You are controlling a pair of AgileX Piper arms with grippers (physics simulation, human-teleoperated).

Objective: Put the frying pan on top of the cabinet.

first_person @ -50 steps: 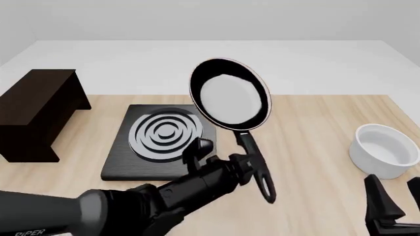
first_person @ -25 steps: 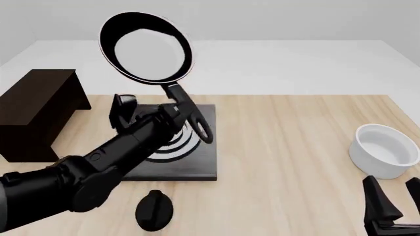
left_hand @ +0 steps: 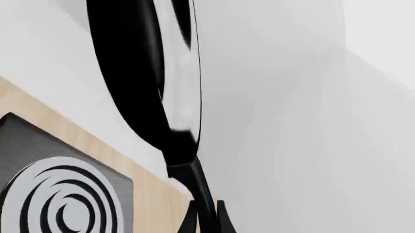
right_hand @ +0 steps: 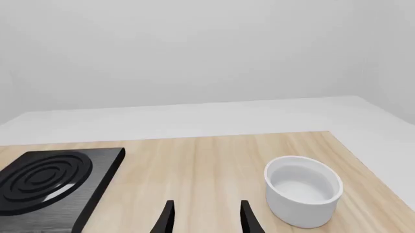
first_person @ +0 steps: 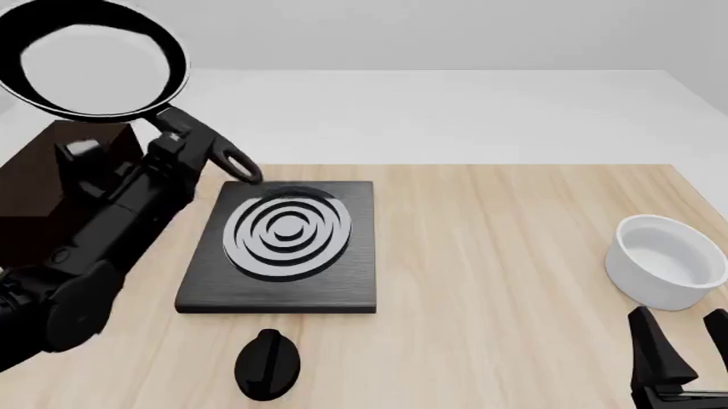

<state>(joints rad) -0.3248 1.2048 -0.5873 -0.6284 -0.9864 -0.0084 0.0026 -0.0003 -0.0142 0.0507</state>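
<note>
Left gripper point(first_person: 170, 149) is pinched on the handle of the frying pan point(first_person: 91, 58), holding it in the air, tilted up so the pale inner face points toward the front camera. In the front view the pan sits above the cabinet point(first_person: 46, 183), at the far left of the desk point(first_person: 512, 256), not touching its top; the handle's loop end hangs out toward the stove plate point(first_person: 285, 247). Left wrist view shows the pan point(left_hand: 146, 73) edge-on, handle running down between the gripper point(left_hand: 206, 218) fingers, with the stove plate point(left_hand: 58, 194) and its grey rings below.

Right gripper point(right_hand: 204, 216) is parked low at the near right of the desk, fingers spread, holding nothing. White bowl point(first_person: 666, 260) stands near it, well apart from the stove plate. Black knob point(first_person: 268, 365) lies on the desk just in front of the stove plate.
</note>
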